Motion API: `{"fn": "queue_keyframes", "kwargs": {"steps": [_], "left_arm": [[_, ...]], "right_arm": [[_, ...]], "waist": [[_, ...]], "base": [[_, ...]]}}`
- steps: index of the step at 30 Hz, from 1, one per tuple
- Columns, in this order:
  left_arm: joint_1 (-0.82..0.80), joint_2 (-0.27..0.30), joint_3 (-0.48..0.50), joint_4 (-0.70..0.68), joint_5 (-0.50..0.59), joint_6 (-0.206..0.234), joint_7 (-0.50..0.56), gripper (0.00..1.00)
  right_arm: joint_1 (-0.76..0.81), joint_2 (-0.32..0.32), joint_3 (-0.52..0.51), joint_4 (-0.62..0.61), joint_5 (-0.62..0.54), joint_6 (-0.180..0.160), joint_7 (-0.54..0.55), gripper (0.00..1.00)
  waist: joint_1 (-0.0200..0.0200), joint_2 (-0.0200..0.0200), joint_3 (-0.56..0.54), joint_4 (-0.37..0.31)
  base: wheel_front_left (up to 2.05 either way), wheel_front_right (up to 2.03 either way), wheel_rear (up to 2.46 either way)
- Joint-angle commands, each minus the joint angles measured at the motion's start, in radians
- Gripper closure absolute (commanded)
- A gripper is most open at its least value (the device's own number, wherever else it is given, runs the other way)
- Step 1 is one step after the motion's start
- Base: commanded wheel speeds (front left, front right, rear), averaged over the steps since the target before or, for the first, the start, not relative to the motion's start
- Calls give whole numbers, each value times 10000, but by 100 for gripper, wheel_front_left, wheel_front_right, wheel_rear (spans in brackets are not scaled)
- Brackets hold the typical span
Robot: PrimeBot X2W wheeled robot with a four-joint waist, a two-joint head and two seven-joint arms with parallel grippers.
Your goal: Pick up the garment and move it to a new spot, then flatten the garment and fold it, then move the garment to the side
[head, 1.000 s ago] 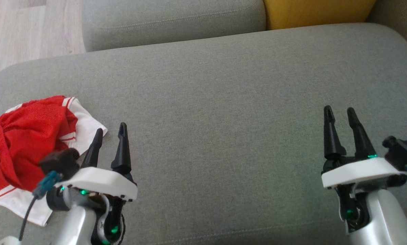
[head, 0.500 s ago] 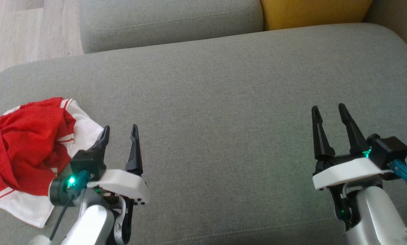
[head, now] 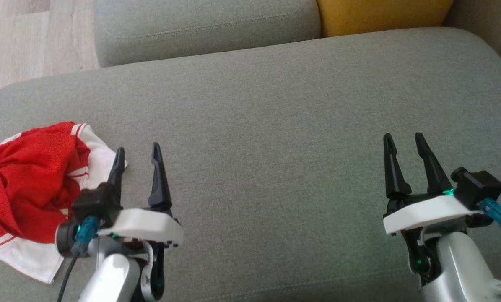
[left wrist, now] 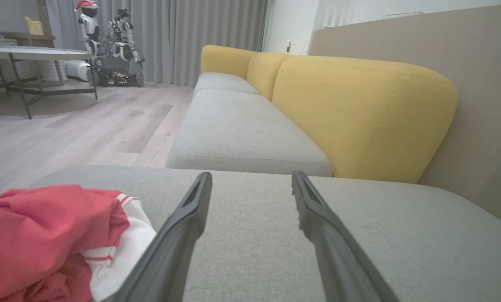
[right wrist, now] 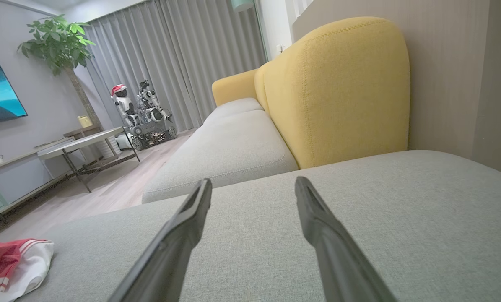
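The garment [head: 28, 184] is a crumpled red and white piece lying at the left end of the grey sofa seat [head: 275, 105]. In the left wrist view the garment [left wrist: 45, 235] sits at the lower left, and the right wrist view shows the garment [right wrist: 11, 264] far off at the bottom left. My left gripper [head: 137, 150] stands open just right of the garment's white edge, its left finger close to the cloth, with nothing between the fingers. My right gripper [head: 401, 138] is open and empty over bare cushion at the far right.
A second grey seat cushion [head: 204, 25] and a yellow backrest [head: 384, 14] lie beyond the seat. Wooden floor [head: 19, 37] shows past the seat's far left corner. The left wrist view has a table [left wrist: 32, 54] and another robot [left wrist: 107, 46] across the room.
The left gripper swung right, then came back left toward the garment's white edge and reached a little further forward. The right gripper shifted slightly left. Both stayed open. The head camera shifted slightly.
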Motion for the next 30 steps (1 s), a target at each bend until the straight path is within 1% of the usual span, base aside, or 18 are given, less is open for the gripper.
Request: {"fn": "queue_keyframes", "kwargs": {"steps": [1,3,4,5,6,11,20,30], "left_arm": [[-121,-79,428,-295,51,-220,-137,0],[45,-224,557,-17,28,-672,-195,0],[69,-269,637,86,174,-812,-225,0],[89,-336,720,150,343,-908,-254,0],[89,-336,720,150,343,-908,-254,0],[141,-683,1096,215,1269,-1236,-400,0],[225,-1071,1403,127,2885,-1480,-661,0],[250,-1306,1716,232,3150,-1790,-661,0]], "right_arm": [[-399,28,194,-370,-238,-6,-18,0],[-357,30,196,-397,-635,-7,-35,0],[-334,32,195,-413,-802,-7,-60,0],[-317,33,192,-430,-1000,-7,-85,0],[-317,33,192,-430,-1000,-7,-85,0],[-306,38,228,-477,-1771,-7,-220,0],[-411,36,446,-490,-2918,-7,-387,0],[-401,37,471,-439,-2916,-7,-394,0]], "waist": [[0,0,-4,0],[0,0,-9,7],[0,0,-17,9],[0,0,-26,7],[0,0,-26,7],[0,0,-68,-11],[0,0,-92,-117],[0,0,-43,0]], "base": [[0,0,0],[0,0,0],[0,0,0],[0,0,0],[0,0,0],[0,0,0],[0,0,0],[0,0,0]]}}
